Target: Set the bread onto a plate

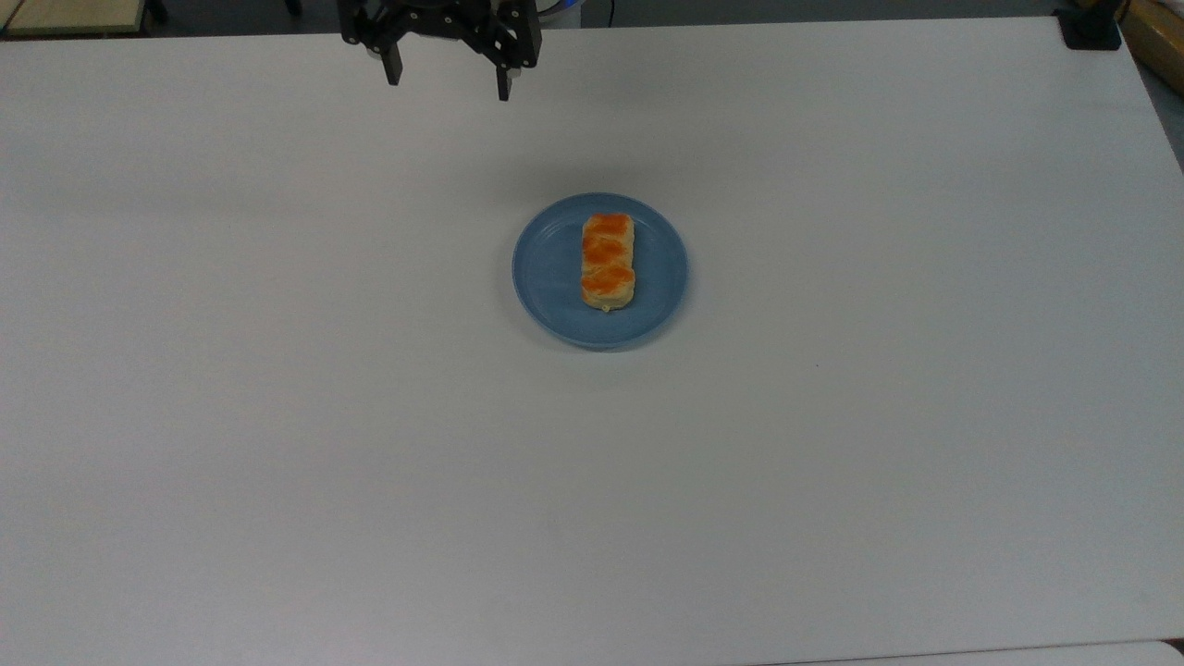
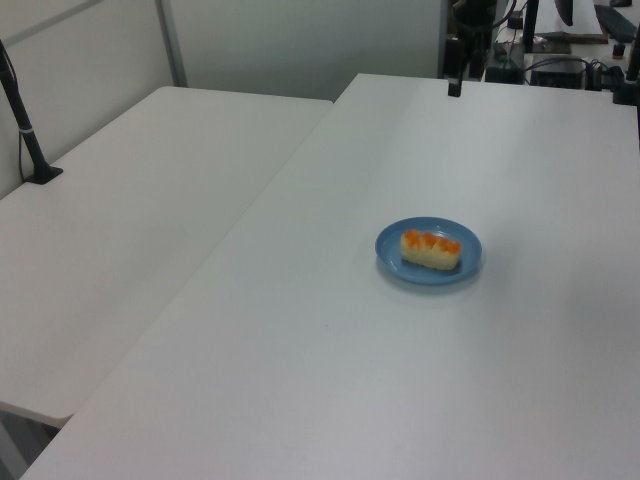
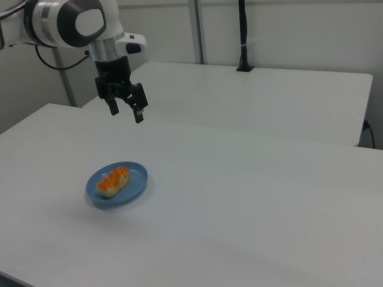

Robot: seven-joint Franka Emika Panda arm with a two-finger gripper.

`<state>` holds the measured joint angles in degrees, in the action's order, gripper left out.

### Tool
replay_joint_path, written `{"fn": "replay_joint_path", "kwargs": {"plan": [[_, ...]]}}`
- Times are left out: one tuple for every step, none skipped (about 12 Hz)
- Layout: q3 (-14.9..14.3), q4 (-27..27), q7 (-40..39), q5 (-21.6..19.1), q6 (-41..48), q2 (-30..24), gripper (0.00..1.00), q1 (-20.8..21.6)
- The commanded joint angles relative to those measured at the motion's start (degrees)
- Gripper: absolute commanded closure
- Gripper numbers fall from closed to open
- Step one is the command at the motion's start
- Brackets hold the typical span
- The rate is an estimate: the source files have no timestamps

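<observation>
The bread, a pale loaf with three orange-brown bumps, lies lengthwise in the middle of the round light-blue plate on the white table. The left view has the bread on the plate too, as does the right view, bread on plate. My gripper hangs open and empty at the top view's upper left, well away from the plate. In the right view the gripper floats high above the table, beyond the plate. A dark fingertip shows in the left view's top.
A second white table stands on the left view's left, with a black post clamped to it. A black clamp sits at the top view's top right corner. The arm's white body is at the right view's top left.
</observation>
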<state>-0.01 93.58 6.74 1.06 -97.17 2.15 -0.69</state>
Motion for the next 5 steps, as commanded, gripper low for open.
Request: {"fn": "replay_joint_path", "kwargs": {"plan": [[0.27,-0.32,-1.65,-0.8,1.55,0.05,0.0,-0.27],[0.18,-0.32,-1.73,-0.8,1.55,0.04,0.0,-0.36],[0.18,-0.32,-1.82,-0.8,1.55,0.04,0.0,-0.36],[0.1,-0.32,-1.82,-0.8,1.55,0.04,0.0,-0.36],[0.1,-0.32,-2.08,-0.8,1.55,0.04,0.0,-0.36]]}}
